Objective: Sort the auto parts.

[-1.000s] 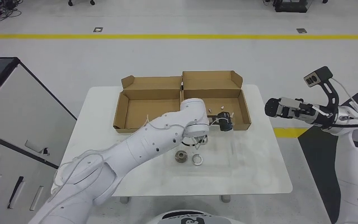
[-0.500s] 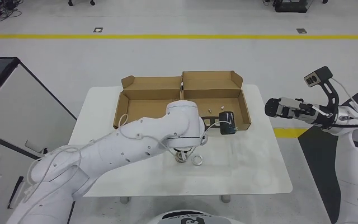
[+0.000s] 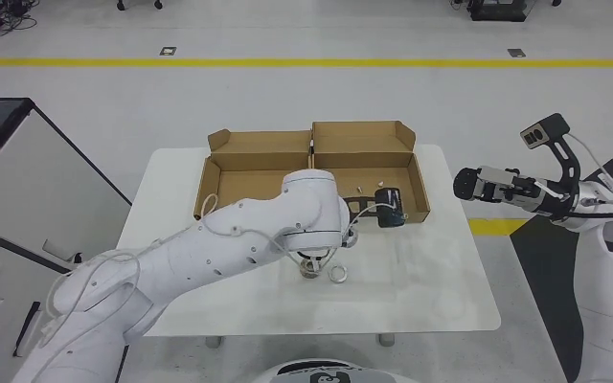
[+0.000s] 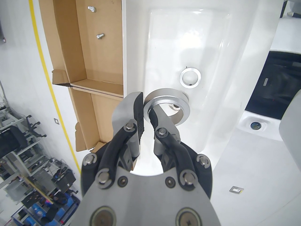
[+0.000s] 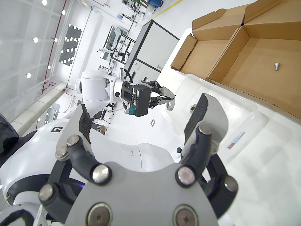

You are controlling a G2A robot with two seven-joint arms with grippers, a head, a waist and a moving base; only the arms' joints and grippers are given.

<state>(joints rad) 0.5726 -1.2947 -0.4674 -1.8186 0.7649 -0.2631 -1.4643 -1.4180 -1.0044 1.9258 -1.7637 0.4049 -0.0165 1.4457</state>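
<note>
My left gripper (image 4: 145, 111) is shut on the rim of a large metal ring (image 4: 181, 99), held above a white tray (image 4: 127, 48). In the tray lie a smaller metal ring (image 4: 190, 78) and a part mostly hidden under the held ring. In the top view the left gripper (image 3: 395, 213) hangs by the front edge of the right cardboard box (image 3: 369, 158), which holds three bolts (image 4: 101, 36). My right gripper (image 5: 141, 118) stands open and empty off the table's right side, and the arm (image 3: 488, 184) shows there in the top view.
An empty left cardboard box (image 3: 254, 187) adjoins the right one at the table's back. A ring (image 3: 337, 274) and a flanged part (image 3: 308, 267) sit mid-table beneath the left arm. A grey cabinet (image 3: 48, 201) stands to the left.
The left arm's elbow has swung left and over the table's middle while its gripper stayed near the right box's front edge. The right arm has not moved.
</note>
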